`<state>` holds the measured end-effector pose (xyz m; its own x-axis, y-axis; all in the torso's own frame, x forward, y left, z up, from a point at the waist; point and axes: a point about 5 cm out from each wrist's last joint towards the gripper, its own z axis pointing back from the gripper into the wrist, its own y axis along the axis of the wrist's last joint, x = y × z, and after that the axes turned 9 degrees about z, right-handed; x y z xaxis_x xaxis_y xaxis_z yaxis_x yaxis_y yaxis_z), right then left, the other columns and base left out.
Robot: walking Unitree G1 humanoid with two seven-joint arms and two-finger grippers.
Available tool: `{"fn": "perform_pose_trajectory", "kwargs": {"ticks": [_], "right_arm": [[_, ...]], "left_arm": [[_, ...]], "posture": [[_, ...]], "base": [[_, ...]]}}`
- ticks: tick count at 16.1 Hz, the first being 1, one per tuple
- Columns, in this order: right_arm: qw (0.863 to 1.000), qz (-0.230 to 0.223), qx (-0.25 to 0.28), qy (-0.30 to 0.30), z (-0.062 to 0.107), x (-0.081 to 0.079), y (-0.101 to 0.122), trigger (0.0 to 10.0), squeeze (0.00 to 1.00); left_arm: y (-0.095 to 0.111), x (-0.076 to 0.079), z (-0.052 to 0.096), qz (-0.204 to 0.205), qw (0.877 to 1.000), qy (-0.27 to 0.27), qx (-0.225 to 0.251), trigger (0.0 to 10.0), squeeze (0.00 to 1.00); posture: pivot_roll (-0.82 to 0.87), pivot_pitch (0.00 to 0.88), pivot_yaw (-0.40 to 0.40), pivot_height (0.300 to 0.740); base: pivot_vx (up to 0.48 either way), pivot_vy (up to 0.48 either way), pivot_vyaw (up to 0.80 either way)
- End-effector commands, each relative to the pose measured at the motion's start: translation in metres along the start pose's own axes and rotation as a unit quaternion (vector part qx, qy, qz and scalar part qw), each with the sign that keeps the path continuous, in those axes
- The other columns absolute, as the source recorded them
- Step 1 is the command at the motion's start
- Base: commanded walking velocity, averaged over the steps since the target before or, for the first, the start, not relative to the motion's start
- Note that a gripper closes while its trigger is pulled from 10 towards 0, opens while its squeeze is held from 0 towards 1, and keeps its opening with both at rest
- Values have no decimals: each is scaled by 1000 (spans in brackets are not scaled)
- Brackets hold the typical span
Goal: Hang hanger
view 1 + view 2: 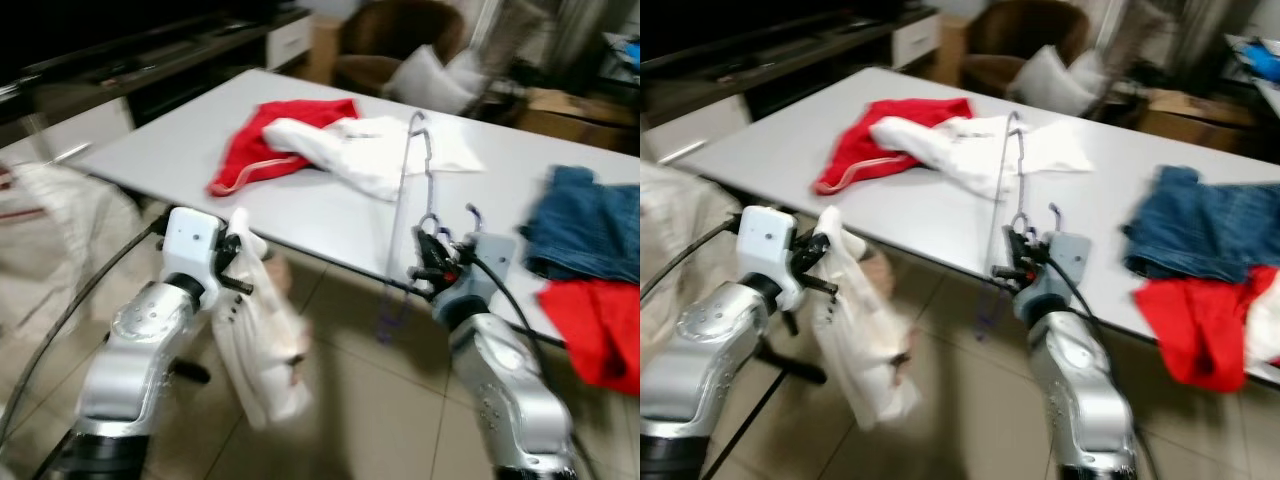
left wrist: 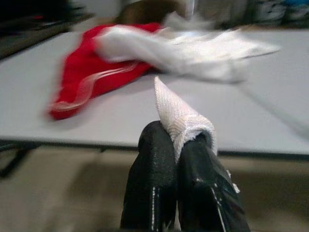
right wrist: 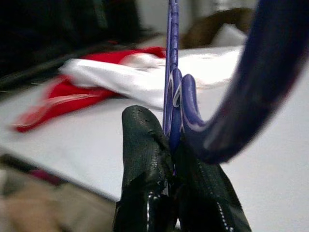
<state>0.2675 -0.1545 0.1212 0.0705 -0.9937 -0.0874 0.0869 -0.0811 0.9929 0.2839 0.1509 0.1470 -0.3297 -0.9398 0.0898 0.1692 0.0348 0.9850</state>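
Observation:
My right gripper (image 1: pixel 430 262) is shut on a thin purple wire hanger (image 1: pixel 403 190), gripped near its hook in front of the table's near edge. The frame of the hanger stands upright, reaching above the table and down below its edge. In the right wrist view the black fingers (image 3: pixel 145 159) pinch the purple wire (image 3: pixel 172 58). My left gripper (image 1: pixel 238 262) is shut on a white garment (image 1: pixel 262 350) that hangs limp toward the floor. A fold of that white cloth (image 2: pixel 176 108) sticks up between the closed fingers (image 2: pixel 152 169).
The grey table (image 1: pixel 170 150) carries a red garment (image 1: pixel 262 140), a white garment (image 1: pixel 375 150), blue jeans (image 1: pixel 585 225) and another red cloth (image 1: pixel 595 320). A brown armchair (image 1: pixel 395 40) stands behind it. Pale fabric (image 1: pixel 60 230) hangs at my left. Tiled floor lies below.

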Motion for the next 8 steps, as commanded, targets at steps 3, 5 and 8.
{"fn": "perform_pose_trajectory", "kwargs": {"ticks": [3, 5, 8], "right_arm": [[1000, -6, 18, 7, -3, -5, 7, 10000, 0], [1000, -6, 20, 7, -3, -5, 7, 10000, 0], [1000, -4, 22, 11, -3, -6, 7, 10000, 0]], "left_arm": [[8, -5, 2, -13, 1000, 5, 14, 10000, 0], [9, -4, 2, -13, 1000, 4, 15, 10000, 0], [8, -4, 3, -15, 1000, 3, 14, 10000, 0]], "posture": [[-73, 0, -55, 719], [-73, 0, -55, 719], [-72, 0, -54, 719]], "base": [[344, 0, 0], [343, 0, 0], [342, 0, 0]]}}
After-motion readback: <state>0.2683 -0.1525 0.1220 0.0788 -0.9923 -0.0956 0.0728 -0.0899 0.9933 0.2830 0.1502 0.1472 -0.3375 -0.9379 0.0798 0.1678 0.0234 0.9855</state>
